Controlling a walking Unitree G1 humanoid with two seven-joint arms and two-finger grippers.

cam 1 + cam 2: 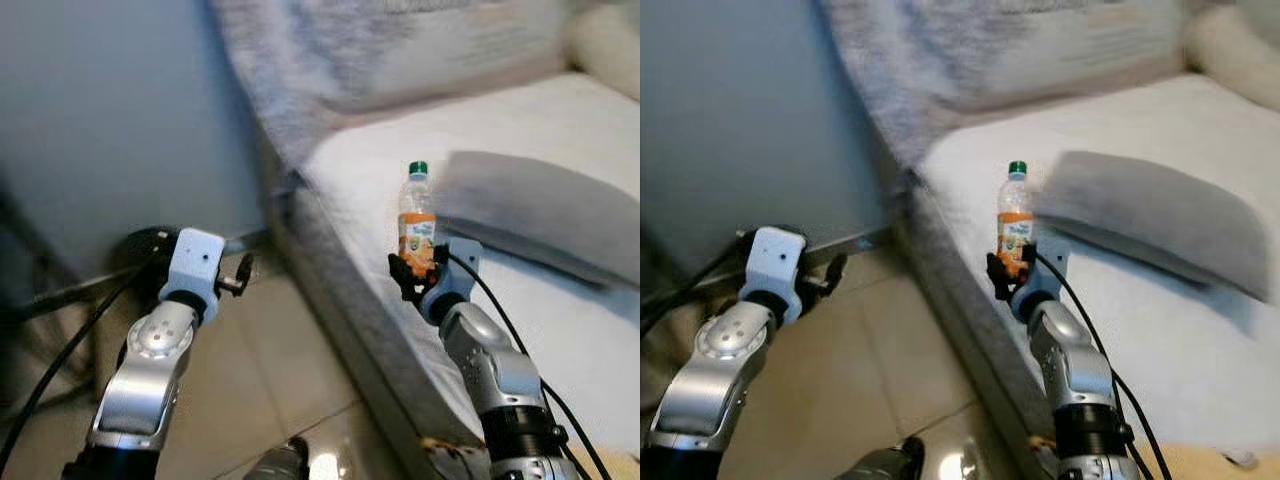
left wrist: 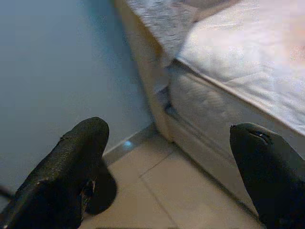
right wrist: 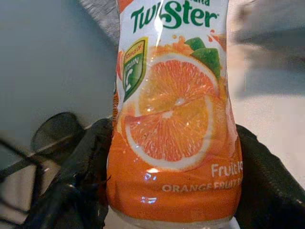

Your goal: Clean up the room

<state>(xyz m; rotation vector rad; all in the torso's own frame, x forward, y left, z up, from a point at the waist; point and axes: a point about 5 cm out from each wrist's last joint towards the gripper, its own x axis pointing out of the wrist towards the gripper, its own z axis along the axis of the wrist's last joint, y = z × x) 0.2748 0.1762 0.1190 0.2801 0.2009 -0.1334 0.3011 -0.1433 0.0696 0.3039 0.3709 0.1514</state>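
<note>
Right wrist view shows the orange juice bottle [image 3: 174, 119] up close, its label printed with orange slices, pinched on both sides by the black fingers [image 3: 71, 181] of the right gripper [image 1: 415, 272]. From the head camera the bottle stands upright with its green cap [image 1: 418, 168] on top, held by its lower part over the near edge of the bed [image 1: 560, 330], just above the white mattress surface. Whether its base touches the mattress cannot be told. A grey pillow [image 1: 540, 215] lies on the bed just beyond and to the right of the bottle, and a pale fluffy blanket [image 1: 400, 50] is heaped along the head end. The silver right arm [image 1: 495, 375] reaches up from below with a black cable running along it.

On the robot's left, the left gripper [image 1: 238, 274] hangs over the tiled floor [image 1: 270, 380] beside the bed, holding nothing. In the left wrist view its two fingers [image 2: 71, 167] stand wide apart, with the floor tiles and the bed's side between them. A blue-grey wall [image 1: 110, 110] rises behind, with a dark round object [image 1: 145, 240] at its foot.
</note>
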